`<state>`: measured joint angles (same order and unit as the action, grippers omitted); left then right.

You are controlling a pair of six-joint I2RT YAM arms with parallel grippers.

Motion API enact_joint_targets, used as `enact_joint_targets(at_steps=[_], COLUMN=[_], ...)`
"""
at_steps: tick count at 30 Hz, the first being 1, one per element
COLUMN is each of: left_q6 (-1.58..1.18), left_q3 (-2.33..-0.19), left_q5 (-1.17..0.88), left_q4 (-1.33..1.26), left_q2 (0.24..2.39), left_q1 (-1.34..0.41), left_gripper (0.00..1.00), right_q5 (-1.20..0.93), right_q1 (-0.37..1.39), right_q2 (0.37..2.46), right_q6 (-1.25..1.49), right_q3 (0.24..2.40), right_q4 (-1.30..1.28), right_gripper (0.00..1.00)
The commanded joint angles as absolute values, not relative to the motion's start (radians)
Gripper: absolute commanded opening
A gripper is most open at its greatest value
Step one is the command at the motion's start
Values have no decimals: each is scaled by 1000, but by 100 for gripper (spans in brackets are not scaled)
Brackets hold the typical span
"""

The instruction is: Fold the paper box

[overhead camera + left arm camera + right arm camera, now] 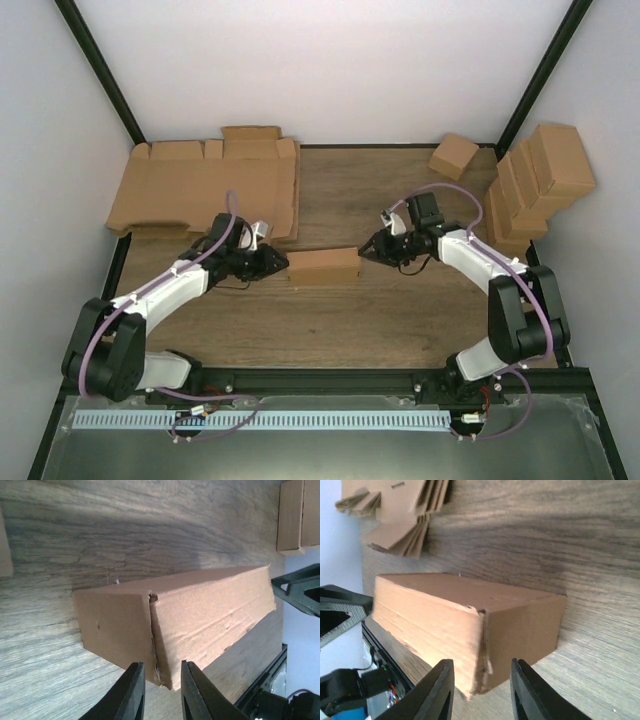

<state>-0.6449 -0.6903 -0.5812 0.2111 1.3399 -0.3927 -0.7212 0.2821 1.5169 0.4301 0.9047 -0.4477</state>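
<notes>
Two open pincers: left pincer (pixel 160 666) and right pincer (pixel 482 662) straddle the paper box (pixel 323 266) ends, gripping nothing. Risk: uneven squeeze reopens a seam or skids the box.

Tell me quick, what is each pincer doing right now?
Left pincer: open, astride a corner of the paper box.
Right pincer: open, astride its other end.

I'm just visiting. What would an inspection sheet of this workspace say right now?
Surface: wooden table.
Job's things: paper box, a closed-looking oblong, lying mid-table.
Clutter: flat cardboard sheets back left; small carton at back; stacked cartons at right.
Grippers: left gripper and right gripper open, one at each box end.
Cables: purple cables along both arms.
Surroundings: white walls, black frame posts.
</notes>
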Motion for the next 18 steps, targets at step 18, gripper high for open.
enact_joint_targets(at_steps=[18], left_q6=[-628], left_q3=[-640], left_q5=[-572], left_q4=[187], left_q2=[1370], left_q1=[-390], left_gripper=[10], right_q5=[-736], right_q1=[285], right_q2=[1549], right_q6=[408], right_q3=[822], right_q4=[-325], right_gripper=[17])
